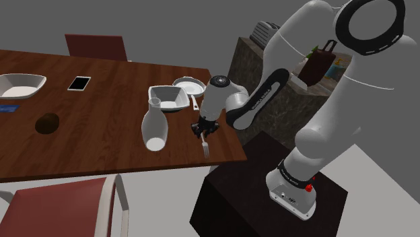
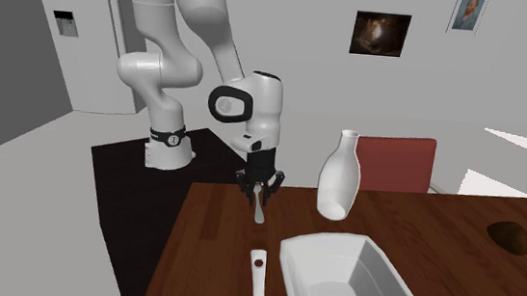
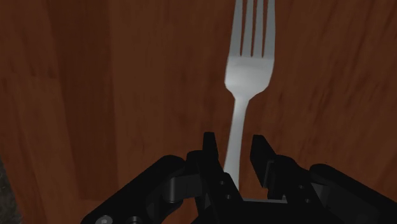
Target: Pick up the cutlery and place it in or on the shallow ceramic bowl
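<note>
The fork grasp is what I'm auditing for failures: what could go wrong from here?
The open gripper straddles the thin handle of the fork without clasping it; on closing, it may pivot or slip. The fork lies near the table edge; a nudge could push it off. The white vase stands close; the carry might knock it.

I see the grey metal fork (image 3: 249, 70) lying flat near the table (image 1: 101, 138) edge. The shallow white square bowl (image 1: 21, 84) sits upright, well apart.
</note>
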